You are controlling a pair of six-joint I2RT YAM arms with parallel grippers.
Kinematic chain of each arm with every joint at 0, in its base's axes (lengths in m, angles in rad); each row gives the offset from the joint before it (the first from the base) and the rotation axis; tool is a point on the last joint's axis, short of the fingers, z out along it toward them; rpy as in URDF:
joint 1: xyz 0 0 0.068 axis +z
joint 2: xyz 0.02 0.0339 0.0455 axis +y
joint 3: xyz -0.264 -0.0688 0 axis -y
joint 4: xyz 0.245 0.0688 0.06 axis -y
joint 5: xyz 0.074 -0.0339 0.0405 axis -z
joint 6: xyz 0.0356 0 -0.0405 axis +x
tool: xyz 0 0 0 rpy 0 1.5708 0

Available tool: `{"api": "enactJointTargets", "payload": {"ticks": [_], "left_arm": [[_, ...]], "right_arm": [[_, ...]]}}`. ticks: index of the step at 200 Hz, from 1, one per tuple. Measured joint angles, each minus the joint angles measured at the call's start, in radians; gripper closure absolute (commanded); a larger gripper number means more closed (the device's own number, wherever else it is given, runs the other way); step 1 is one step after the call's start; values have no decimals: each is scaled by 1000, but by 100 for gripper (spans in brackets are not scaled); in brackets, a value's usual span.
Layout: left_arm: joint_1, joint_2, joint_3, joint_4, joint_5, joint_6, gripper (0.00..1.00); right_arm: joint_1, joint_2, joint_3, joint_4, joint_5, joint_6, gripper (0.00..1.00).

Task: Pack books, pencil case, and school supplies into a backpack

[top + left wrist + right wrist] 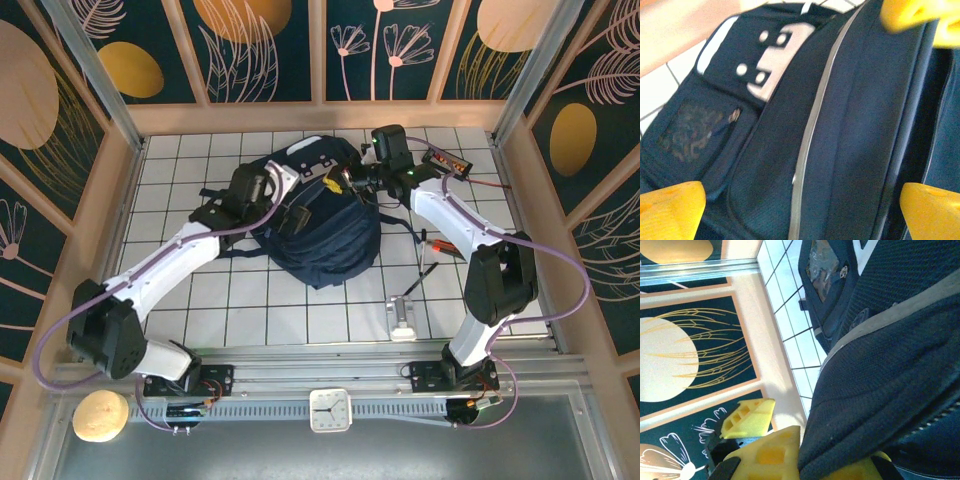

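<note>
1. Surface (250,300): white tiles. The backpack (320,235) lies at its middle, a little nearer the far edge, with its front panel up.
2. Backpack, step in hand (judged): opening the main compartment so the supplies can go in. To do it well, lift with the right pinch so the cloth draws taut. Then bring the left tool down on the zip line, not on the smooth side panel.
3. Right tool (810,460): clenched on a fold of backpack fabric at the pack's far end.
4. Left tool (802,200): released, with its fingers spread wide and nothing between them. It is poised just above the pale stripe (807,140).
5. Small items: the overhead view gives you the orange-and-black pen-like tool (432,240) and the black pen (428,268). Both lie on the surface toward the right edge, apart from the pack.
6. Detail by view: the right wrist view gives you what look like zip teeth (940,415) beside the pinched fold. The left wrist view gives you the zip pull (733,116) of the front pocket (690,135), though blurred.
</note>
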Motion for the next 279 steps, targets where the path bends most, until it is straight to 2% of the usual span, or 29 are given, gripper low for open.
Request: {"api": "enactJointTargets", "payload": {"ticks": [16, 25, 45, 52, 58, 64, 76, 85, 123, 132, 138, 144, 147, 178, 195, 215, 238, 263, 279], "left_arm": [[-13, 61, 64, 5, -3, 10, 4], [-16, 96, 97, 7, -12, 10, 13], [-21, 191, 187, -15, -29, 9, 62], [-27, 224, 222, -34, -31, 9, 84], [-33, 250, 249, -51, -31, 6, 95], [-40, 274, 274, -68, -34, 2, 100], [-48, 304, 308, -91, -47, -16, 100], [-45, 319, 346, -120, -61, -27, 100], [-10, 383, 497, -257, -74, -109, 100], [0, 387, 512, -279, -67, -133, 100], [7, 388, 518, -294, -60, -146, 100], [13, 388, 522, -306, -54, -158, 100], [15, 388, 524, -311, -53, -163, 100], [32, 387, 525, -352, -52, -193, 100], [39, 379, 518, -356, -52, -199, 100], [44, 365, 502, -359, -51, -205, 100], [46, 351, 483, -359, -48, -209, 100], [46, 348, 476, -359, -42, -208, 100], [46, 341, 465, -359, -35, -208, 100]], "right_arm": [[1, 0, 1, 0, -1, 4, 100], [2, 0, 1, 0, -2, 9, 100], [2, 3, 3, 14, -2, 13, 100], [2, 8, 3, 25, 1, 13, 100], [0, 13, 4, 39, 2, 11, 89], [-2, 16, 3, 47, 4, 13, 76], [-6, 17, 1, 48, 9, -8, 57], [-14, 11, -24, 65, 3, -18, 49], [-19, -135, -260, 238, 3, -89, 41], [-19, -171, -311, 283, 8, -95, 35], [-19, -196, -343, 312, 11, -105, 24], [-19, -219, -370, 327, 24, -121, 4], [-21, -232, -380, 327, 35, -121, 1], [-68, -388, -404, 179, 223, -261, 1], [-171, -472, -378, 7, 349, -338, 1], [-319, -481, -328, -206, 457, -401, 3], [-424, -456, -351, -388, 510, -440, 10], [-434, -456, -428, -501, 517, -437, 16], [-430, -451, -485, -529, 505, -428, 24]]}}
